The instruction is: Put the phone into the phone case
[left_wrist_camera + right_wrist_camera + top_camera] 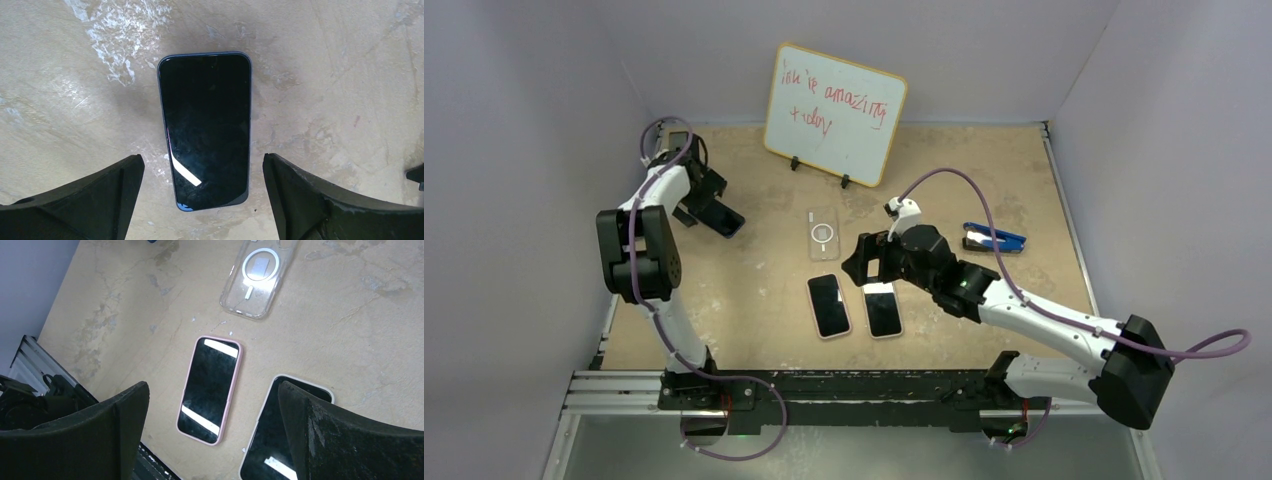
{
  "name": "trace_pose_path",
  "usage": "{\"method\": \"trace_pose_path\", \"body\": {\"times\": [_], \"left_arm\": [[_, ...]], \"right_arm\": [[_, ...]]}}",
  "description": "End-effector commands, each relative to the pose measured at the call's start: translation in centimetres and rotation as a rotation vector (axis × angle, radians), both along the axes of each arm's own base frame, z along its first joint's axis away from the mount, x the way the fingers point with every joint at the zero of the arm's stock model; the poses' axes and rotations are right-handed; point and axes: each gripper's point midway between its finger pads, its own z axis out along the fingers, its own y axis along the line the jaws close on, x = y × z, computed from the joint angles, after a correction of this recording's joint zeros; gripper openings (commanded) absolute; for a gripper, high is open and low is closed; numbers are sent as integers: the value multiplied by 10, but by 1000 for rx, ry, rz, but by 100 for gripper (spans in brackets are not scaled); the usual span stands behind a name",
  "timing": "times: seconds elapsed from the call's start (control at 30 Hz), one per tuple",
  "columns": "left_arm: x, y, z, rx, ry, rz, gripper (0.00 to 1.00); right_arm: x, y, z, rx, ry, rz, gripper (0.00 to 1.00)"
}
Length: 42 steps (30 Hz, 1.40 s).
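left gripper [201, 167], fingers released, straddles the dark phone [205, 130] for a grasp; right gripper [214, 390], also released, hovers near the clear case [260, 277], likely to steady it.

Only readable thing is the whiteboard [835, 113] at the back, red marker handwriting. It looks like "ink is amazing" on the top line and "today" under it, though the first letters are pretty scrawly. The case [260, 277] just carries a white ring-and-bar mark.
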Motion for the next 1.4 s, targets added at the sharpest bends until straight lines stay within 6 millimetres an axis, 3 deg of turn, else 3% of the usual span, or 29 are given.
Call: {"method": "trace_pose_path", "body": {"times": [0.0,0.57,0.73,0.93,1.13,1.37], "left_arm": [[10,6,1,-1,2,44,93],[14,0,-35,-25,75,25,94],[4,-8,-42,-19,121,26,94],[-1,-13,-41,-14,147,30,91],[-1,-9,-42,13,194,39,95],[-9,-9,-51,16,227,54,88]], "right_arm": [[11,7,19,32,-51,-9,99],[16,13,8,11,-42,-6,99],[13,15,3,4,-3,-2,99],[17,8,8,17,-7,-58,99],[19,6,14,41,-20,-81,99],[17,6,22,54,-28,-72,99]]}}
